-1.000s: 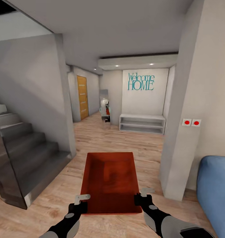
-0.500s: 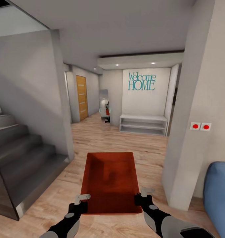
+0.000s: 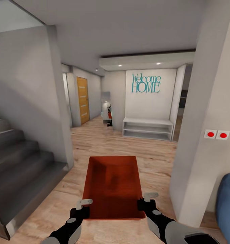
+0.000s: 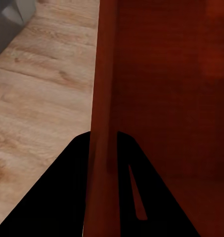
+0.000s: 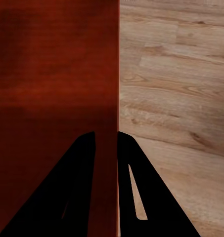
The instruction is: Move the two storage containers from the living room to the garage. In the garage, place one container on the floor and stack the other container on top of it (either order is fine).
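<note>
At the far left, grey stairs (image 3: 20,169) go up beside a grey wall (image 3: 30,91). Further back there is a wooden door (image 3: 83,100) with pale stripes, at the end of a hallway with a light wood-plank floor (image 3: 105,142).

In the middle, low in the head view, 1 red-orange storage container (image 3: 113,184) is held above the planks by both arms, with its open top facing up. Its inside is bare; only the smooth red bottom and walls can be seen. The left gripper (image 3: 82,207) holds the near left corner: in the left wrist view its 2 dark fingers (image 4: 67,197) stand on both sides of the container wall (image 4: 103,123), closed against it. The right gripper (image 3: 146,202) holds the near right corner in the same way, its fingers (image 5: 136,197) pressing the wall (image 5: 106,123) from inside and outside.

Behind the container, a white low shelf (image 3: 147,128) stands under teal letters "Welcome HOME" (image 3: 146,83). At the right, a white pillar (image 3: 209,112) carries 2 red buttons (image 3: 216,134), and a blue sofa (image 3: 227,203) edge appears in the corner.
</note>
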Motion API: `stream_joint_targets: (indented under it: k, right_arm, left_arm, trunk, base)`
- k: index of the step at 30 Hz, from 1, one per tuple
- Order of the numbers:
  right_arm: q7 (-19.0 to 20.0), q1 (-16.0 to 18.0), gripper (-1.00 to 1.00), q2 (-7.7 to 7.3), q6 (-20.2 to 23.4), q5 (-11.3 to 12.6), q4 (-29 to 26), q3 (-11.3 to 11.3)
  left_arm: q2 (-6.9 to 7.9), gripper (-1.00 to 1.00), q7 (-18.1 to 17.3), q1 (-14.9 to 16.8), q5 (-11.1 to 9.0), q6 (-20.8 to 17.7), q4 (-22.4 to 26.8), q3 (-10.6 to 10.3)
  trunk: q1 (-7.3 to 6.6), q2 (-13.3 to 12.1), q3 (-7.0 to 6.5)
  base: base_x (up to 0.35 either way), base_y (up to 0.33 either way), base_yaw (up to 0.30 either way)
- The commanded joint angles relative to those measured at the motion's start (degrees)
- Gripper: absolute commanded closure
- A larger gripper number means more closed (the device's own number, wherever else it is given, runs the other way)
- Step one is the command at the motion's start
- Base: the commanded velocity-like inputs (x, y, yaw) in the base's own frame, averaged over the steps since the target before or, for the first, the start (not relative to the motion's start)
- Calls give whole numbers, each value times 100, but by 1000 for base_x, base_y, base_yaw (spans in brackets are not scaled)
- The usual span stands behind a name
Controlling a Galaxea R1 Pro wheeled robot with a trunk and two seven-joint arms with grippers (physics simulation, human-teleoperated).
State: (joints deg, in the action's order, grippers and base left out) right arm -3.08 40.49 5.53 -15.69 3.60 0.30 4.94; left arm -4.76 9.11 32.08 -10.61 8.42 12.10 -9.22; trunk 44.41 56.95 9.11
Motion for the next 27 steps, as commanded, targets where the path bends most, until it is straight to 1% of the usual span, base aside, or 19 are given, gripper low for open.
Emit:
stream_joint_targets:
  k: [1,27]
  right_arm:
    - [-8,3,100,1,-17,62,23,-19]
    - [-10,3,100,19,-22,62,23,-19]
  left_arm:
    - [2,100,44,9,7,151,20,-10]
    - [2,100,47,9,-1,150,20,-10]
  trunk:
    - [4,6,8]
    - [4,6,8]
  base:
    - [319,0,0]
    - [319,0,0]
